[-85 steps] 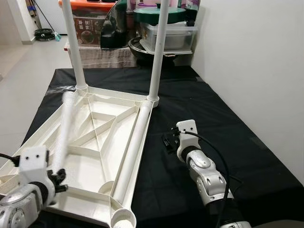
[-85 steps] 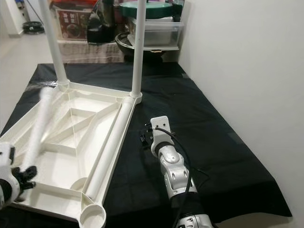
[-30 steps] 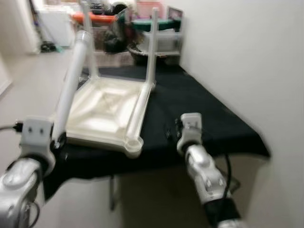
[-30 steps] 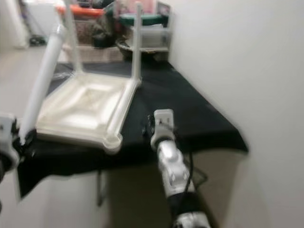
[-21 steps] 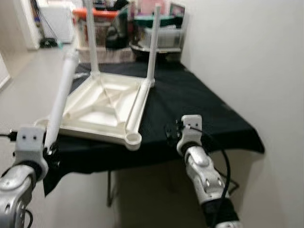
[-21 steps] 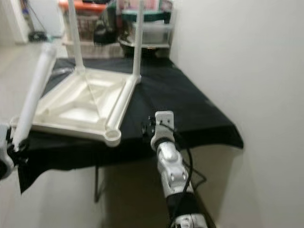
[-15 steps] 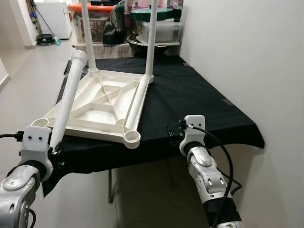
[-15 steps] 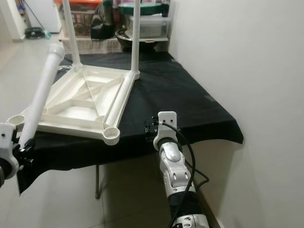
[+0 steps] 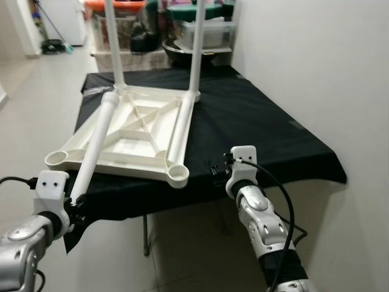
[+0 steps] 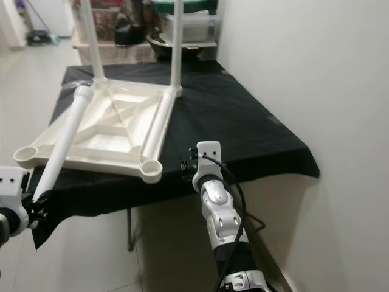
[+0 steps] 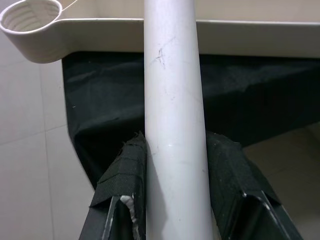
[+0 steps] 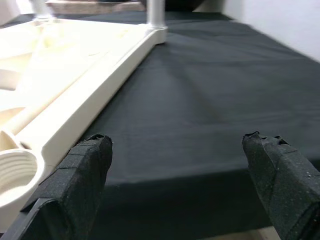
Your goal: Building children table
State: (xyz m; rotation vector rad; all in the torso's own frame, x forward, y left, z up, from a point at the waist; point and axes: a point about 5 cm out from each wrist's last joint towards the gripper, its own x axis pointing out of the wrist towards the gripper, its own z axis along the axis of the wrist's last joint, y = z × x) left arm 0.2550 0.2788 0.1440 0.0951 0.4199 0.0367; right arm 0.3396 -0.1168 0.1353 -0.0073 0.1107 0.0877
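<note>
Step in hand: leg installation. Left end effector (image 11: 175, 165) clamped on loose table leg (image 9: 94, 146), slanted over inverted tabletop (image 9: 130, 137) on desk (image 9: 255, 121). Right end effector (image 12: 175, 165) spread, empty. Next: seat leg in near-left socket (image 9: 56, 158).

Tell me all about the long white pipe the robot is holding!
The long white plastic tube, a table leg, is smooth and round with a ribbed, threaded far end. The left pincer is shut on its lower end, black fingers pressing both sides. It slants up and away, over the upside-down white plastic tabletop.
</note>
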